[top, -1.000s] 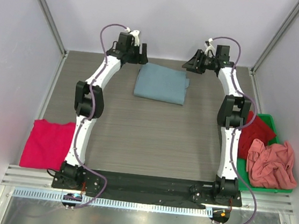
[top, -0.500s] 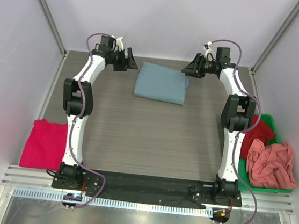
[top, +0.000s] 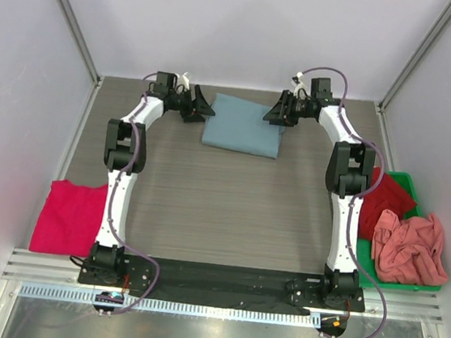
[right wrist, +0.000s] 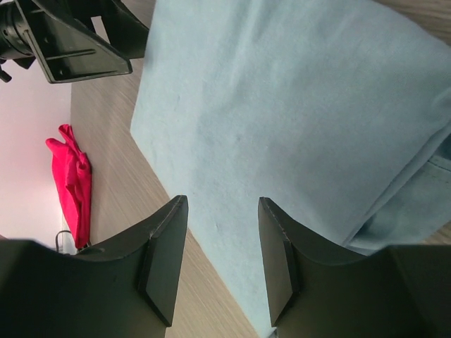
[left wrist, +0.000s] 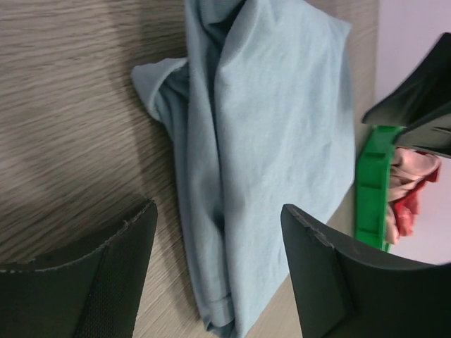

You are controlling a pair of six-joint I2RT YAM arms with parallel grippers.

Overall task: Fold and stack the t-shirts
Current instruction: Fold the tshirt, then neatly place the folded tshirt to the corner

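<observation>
Flanking t-shirt (top: 243, 125): left hand (top: 203, 108), right hand (top: 278, 115)

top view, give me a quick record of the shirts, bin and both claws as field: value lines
grey-blue shirt: folded flat, far middle of the table
magenta shirt: near left edge, alone
green bin: right side, holds salmon shirt and red shirt, crumpled
left claw: open, empty, at grey-blue shirt's left edge
right claw: open, empty, at its right edge
</observation>
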